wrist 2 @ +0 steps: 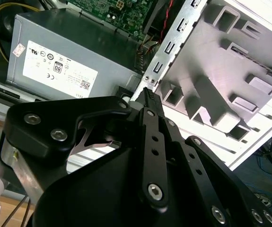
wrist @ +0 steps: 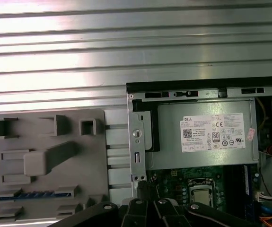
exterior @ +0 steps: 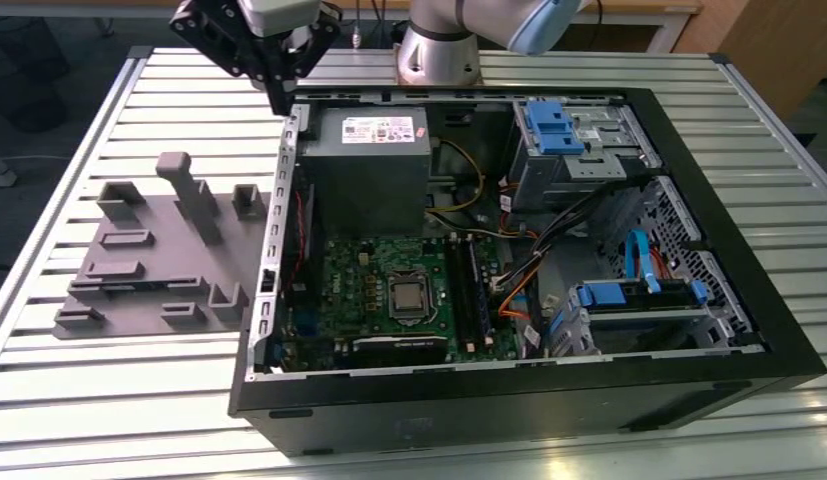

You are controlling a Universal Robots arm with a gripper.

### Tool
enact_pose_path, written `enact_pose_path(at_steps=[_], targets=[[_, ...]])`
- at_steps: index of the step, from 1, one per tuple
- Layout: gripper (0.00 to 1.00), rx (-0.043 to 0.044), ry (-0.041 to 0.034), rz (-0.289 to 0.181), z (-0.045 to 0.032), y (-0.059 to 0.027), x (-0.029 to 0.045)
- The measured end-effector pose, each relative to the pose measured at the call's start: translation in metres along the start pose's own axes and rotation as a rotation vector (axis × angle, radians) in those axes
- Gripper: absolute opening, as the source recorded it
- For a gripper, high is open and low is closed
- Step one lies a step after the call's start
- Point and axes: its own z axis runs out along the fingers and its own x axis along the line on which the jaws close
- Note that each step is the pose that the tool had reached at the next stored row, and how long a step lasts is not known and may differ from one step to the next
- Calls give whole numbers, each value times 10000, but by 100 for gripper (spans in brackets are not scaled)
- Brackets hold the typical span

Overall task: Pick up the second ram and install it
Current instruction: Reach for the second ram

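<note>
Second ram (wrist: 34, 195) seems to sit edge-up in the grey fixture (wrist: 93, 161), apart from my gripper (exterior: 278, 103), jaws together over the case (exterior: 520, 405) corner, so I want a square approach along its length and a mid-stick grip.

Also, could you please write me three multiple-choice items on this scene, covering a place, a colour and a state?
1. In the exterior view, where is the grey plastic fixture relative to the black computer case? A inside it; B on the exterior view's left of it; C atop it.
2. What colour are the plastic drive-bay clips? A red; B blue; C yellow.
3. The case is: A open; B closed; C upended.
Key: 1 B, it lies on the slatted metal table beside the case. 2 B, they look blue. 3 A, the green motherboard is exposed.
</note>
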Motion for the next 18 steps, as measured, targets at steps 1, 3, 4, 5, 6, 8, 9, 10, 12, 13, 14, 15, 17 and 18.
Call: enact_pose_path(at_steps=[1,3,4,5,6,8,9,10,12,13,14,15,17,18], targets=[[11,-1,-1,0,0,0,6],[11,0,-1,1,1,-1,18],[11,0,0,0,1,-2,24],[11,0,0,0,1,-2,29],[11,0,0,0,2,-3,34],[11,0,0,0,3,-4,46],[11,0,0,0,3,-4,52],[11,0,0,0,3,-5,59],[11,0,0,0,4,-6,72],[11,0,0,0,4,-6,79],[11,0,0,0,4,-7,86],[11,0,0,0,4,-7,94],[11,0,0,0,5,-9,108],[11,0,0,0,5,-9,115]])
